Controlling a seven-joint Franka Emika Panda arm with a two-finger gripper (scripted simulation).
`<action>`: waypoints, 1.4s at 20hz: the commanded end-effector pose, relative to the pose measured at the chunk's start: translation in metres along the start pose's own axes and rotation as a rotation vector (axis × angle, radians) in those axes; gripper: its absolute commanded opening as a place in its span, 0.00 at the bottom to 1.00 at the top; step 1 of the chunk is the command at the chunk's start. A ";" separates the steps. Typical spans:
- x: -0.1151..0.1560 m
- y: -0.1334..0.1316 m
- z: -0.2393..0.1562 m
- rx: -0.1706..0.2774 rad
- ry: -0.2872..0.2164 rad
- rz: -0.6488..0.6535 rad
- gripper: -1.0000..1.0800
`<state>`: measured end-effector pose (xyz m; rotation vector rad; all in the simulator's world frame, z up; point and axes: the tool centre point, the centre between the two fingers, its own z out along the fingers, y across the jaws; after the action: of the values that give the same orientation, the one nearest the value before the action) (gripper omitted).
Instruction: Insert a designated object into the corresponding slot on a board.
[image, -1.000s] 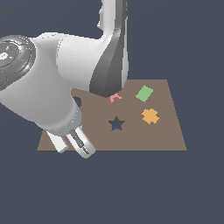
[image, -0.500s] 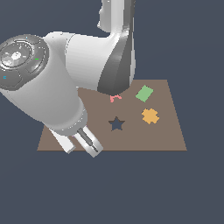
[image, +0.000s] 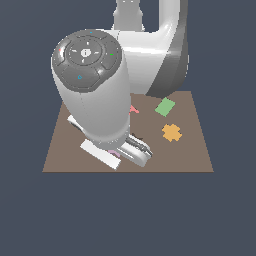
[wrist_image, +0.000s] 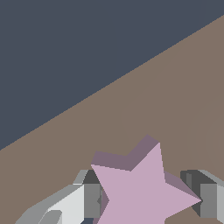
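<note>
Gripper (wrist_image: 146, 199) sits w/ its two fingers on either side of the lilac star (wrist_image: 140, 190), one finger (wrist_image: 89, 199) at a notch of the star, the other (wrist_image: 205, 199) at a star tip; looks clamped on the star, tho the wrist view cuts off the lower part so contact on the pads isn't fully shown. Star lies flat betw. the fingers, over the brown board (wrist_image: 175, 96), pale top face w/ darker purple side walls showing. Beyond the gripper the board edge runs diagonally, dark background past it. In the exterior view the arm's big grey-white wrist body hides most of the gripper (image: 119, 152); only a sliver of pink shows under it, near the board's (image: 197, 150) front edge. The star-shaped slot is mostly covered by the arm and gripper, just a bit of its dark edge showing. Away from the gripper, toward the exterior view's right: orange cross-like piece (image: 171, 132) well apart from the gripper, green rectangular piece (image: 164, 106) farther back, tilted. Bit of a salmon piece (image: 133, 109) pokes out from behind the arm, just behind the gripper side.
</note>
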<state>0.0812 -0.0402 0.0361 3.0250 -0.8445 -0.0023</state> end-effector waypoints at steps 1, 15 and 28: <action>-0.014 -0.012 -0.002 0.000 0.000 -0.080 0.00; -0.049 -0.032 -0.004 -0.001 -0.001 -0.250 0.00; -0.049 -0.031 0.006 -0.001 0.000 -0.255 0.96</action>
<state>0.0551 0.0121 0.0304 3.1073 -0.4527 -0.0029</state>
